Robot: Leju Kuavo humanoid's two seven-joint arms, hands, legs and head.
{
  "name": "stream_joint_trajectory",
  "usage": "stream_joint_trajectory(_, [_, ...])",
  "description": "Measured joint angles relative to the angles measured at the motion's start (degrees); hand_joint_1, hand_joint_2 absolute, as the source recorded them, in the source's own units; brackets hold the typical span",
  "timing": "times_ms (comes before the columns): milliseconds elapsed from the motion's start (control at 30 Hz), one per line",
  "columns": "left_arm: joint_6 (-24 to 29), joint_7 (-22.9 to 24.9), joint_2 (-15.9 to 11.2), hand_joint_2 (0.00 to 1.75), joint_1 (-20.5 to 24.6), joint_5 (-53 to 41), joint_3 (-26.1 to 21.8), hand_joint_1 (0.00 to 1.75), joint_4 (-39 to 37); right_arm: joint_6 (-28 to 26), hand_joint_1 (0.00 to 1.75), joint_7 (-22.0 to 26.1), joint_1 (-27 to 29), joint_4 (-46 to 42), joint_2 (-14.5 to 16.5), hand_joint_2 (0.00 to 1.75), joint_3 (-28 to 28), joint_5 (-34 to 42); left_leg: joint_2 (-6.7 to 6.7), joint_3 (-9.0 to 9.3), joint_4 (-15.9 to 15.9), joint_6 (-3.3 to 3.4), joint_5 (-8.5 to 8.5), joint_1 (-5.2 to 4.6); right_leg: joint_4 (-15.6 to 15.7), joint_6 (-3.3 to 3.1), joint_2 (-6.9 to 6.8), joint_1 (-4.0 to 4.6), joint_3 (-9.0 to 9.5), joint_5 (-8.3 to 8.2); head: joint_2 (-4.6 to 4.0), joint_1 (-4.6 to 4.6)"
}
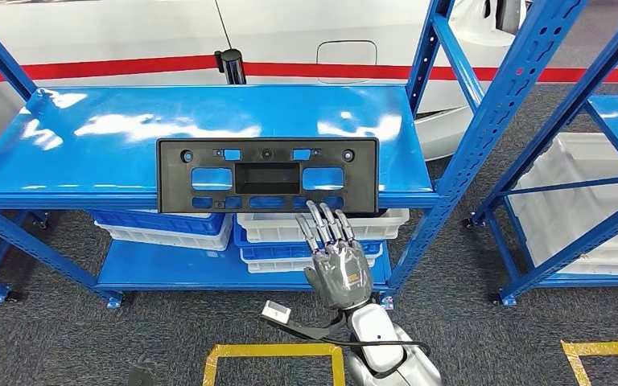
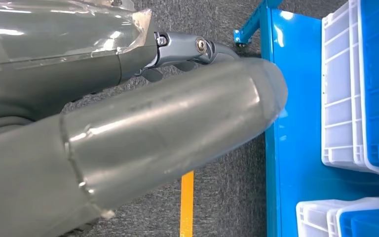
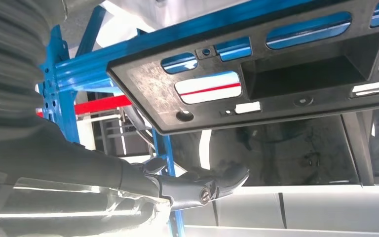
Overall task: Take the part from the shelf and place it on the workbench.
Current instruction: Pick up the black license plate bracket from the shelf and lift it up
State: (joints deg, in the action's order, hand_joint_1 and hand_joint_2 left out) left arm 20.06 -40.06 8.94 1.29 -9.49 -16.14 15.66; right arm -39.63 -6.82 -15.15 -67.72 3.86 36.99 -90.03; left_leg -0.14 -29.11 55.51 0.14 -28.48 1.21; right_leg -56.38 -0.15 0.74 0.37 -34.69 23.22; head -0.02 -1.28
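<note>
Right hand [image 1: 339,269] just below part [image 1: 267,175].

part [image 1: 267,176]: matt black plastic, faintly grainy
shelf [image 1: 129,129]: glossy blue painted metal
bins [image 1: 322,227]: smooth white and blue plastic
floor [image 1: 64,338]: rough grey carpet
right hand [image 1: 336,256]: shiny silver metal

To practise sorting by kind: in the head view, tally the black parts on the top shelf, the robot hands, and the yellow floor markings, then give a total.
black part: 1
right hand: 1
yellow floor markings: 2
Total: 4
</note>
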Motion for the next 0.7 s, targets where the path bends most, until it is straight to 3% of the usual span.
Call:
stream_joint_trajectory(167, [-0.1,0.0,0.0,0.0,0.2,-0.4,0.3,0.0,0.0,0.0,0.0,2.3,0.8,0.3,1.0,1.75,-3.0,0.0,0.0,-0.01,0.0,0.0,0.0,0.0,0.0,0.0,0.0,0.0,0.0,0.0,0.0,0.01])
stream_joint_trajectory(400, [-0.4,0.0,0.0,0.0,0.7,-0.2,1.0,0.0,-0.2,0.0,0.0,-5.2,-0.7,4.7,1.2,1.75,-2.8,0.0,0.0,-0.01,0.0,0.0,0.0,0.0,0.0,0.0,0.0,0.0,0.0,0.0,0.0,0.01])
stream_joint_trajectory(700, [-0.8,0.0,0.0,0.0,1.2,-0.2,1.6,0.0,-0.3,0.0,0.0,-6.2,-3.7,11.1,1.1,1.75,-2.5,0.0,0.0,-0.01,0.0,-0.01,0.01,0.0,0.0,0.0,0.0,0.0,0.0,0.0,0.0,-0.01])
